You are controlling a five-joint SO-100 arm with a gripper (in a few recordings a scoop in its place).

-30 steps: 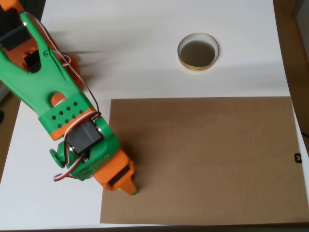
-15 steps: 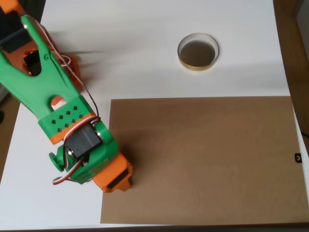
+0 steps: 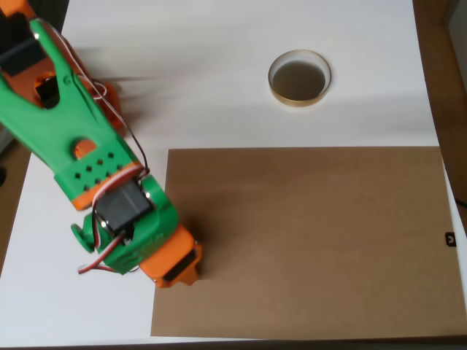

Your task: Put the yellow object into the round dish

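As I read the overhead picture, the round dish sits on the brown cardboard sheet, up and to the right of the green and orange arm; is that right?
Not quite. In the overhead view the round dish stands on the white table surface, above the far edge of the brown cardboard sheet, not on it. The rest holds: it lies up and to the right of the green and orange arm.

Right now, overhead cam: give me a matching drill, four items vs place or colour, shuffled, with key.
Things:
1. round dish
2. brown sheet
3. arm
4. gripper

Descriptions:
A. green and orange, reaching in from the upper left
B. at the brown sheet's left edge, low in the picture
C. on the white table, above the sheet
D. covering the lower right of the table

Pairs: 1-C, 2-D, 3-A, 4-B
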